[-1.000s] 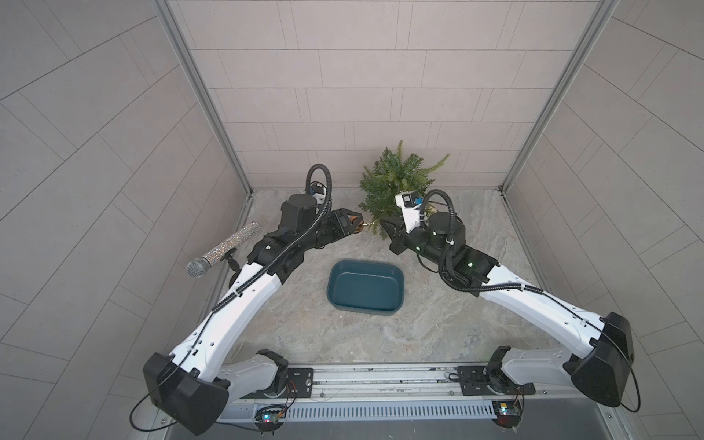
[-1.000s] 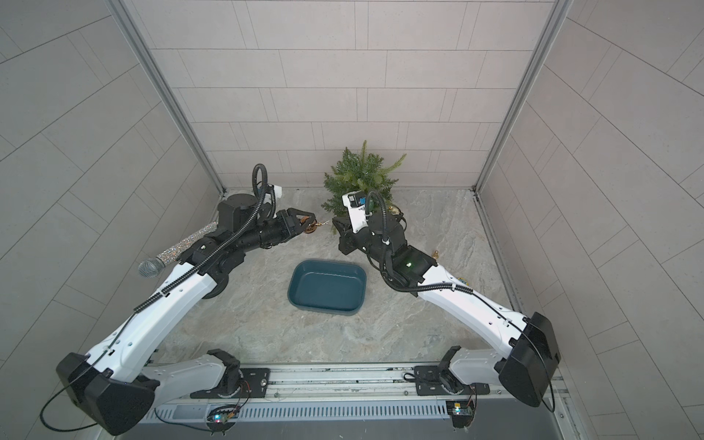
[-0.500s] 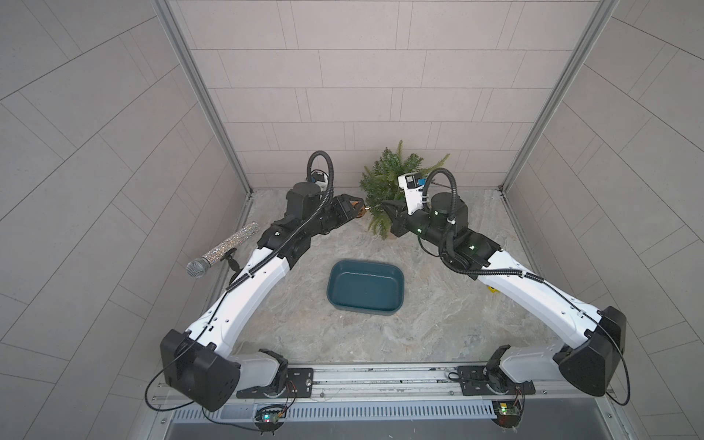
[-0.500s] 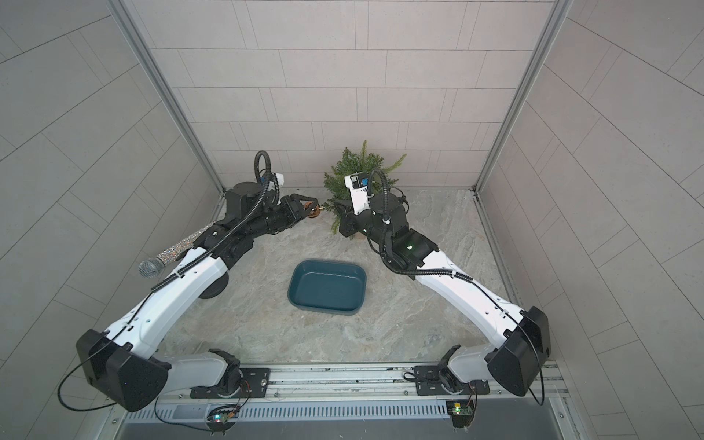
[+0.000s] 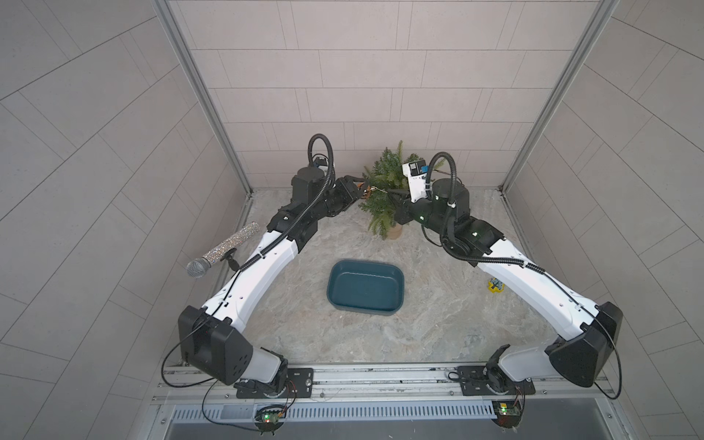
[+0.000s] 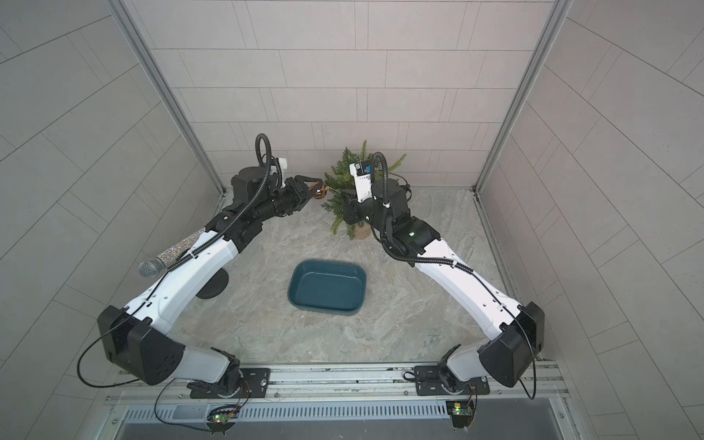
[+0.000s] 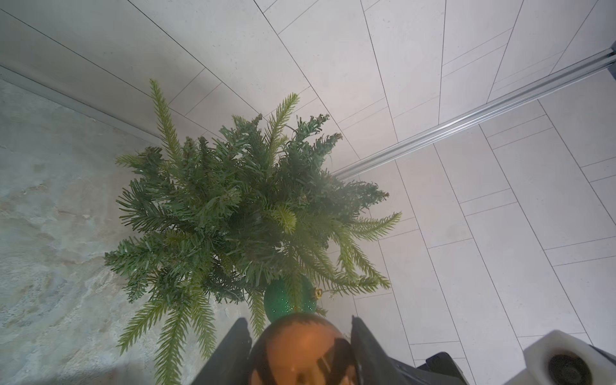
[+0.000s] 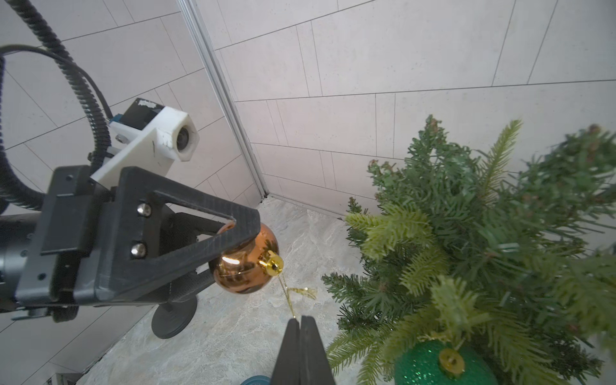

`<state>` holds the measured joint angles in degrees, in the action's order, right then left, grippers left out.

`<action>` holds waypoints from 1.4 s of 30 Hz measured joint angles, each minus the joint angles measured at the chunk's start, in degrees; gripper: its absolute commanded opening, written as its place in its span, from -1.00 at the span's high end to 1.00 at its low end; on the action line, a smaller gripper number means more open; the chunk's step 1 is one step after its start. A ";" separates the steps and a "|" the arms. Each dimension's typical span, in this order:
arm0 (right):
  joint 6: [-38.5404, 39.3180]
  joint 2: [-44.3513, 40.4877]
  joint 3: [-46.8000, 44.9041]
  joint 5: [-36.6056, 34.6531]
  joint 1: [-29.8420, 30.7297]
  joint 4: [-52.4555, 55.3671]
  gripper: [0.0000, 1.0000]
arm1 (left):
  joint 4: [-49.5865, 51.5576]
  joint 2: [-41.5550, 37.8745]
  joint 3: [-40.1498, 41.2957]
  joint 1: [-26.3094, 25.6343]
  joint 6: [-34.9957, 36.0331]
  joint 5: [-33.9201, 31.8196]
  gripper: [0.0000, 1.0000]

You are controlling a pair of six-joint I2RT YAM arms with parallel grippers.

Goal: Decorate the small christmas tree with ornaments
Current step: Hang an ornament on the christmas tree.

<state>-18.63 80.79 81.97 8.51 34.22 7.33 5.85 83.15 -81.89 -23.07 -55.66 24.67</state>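
A dark teal tub (image 5: 365,285) sits on the marbled worktop (image 5: 438,327), nearer the front than the left tool (image 5: 362,189) and the right tool (image 8: 300,321). A glittery microphone (image 5: 224,251) on a black stand (image 6: 215,284) leans to the left of the left tool. A small yellow piece (image 5: 495,285) lies much nearer the front than the right one.

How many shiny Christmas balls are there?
2. A copper-orange ball is in the left claw beside the tree; a glittery green ball is among its lower branches. Others may be hidden.
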 measured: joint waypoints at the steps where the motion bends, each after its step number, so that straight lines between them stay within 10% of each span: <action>1: 0.00 0.00 0.07 0.02 -0.35 0.26 1.00 | 0.00 0.31 -0.46 -0.26 -0.11 0.00 0.34; 16: 0.20 -0.24 1.44 0.13 -3.17 2.36 1.00 | -0.15 4.31 -6.78 -3.74 -0.44 -0.35 0.35; 23: 0.17 -0.24 1.66 1.49 -3.43 2.32 0.60 | 1.09 4.31 -8.13 -3.96 -0.02 -0.74 0.35; 42: 0.70 3.28 5.92 4.74 -1.05 2.47 0.42 | 3.06 5.18 -9.92 -4.50 0.70 -2.10 0.36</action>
<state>-17.93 84.07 87.90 13.26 33.17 9.80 8.91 88.33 -91.81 -27.57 -54.96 22.57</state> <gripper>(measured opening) 0.289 0.478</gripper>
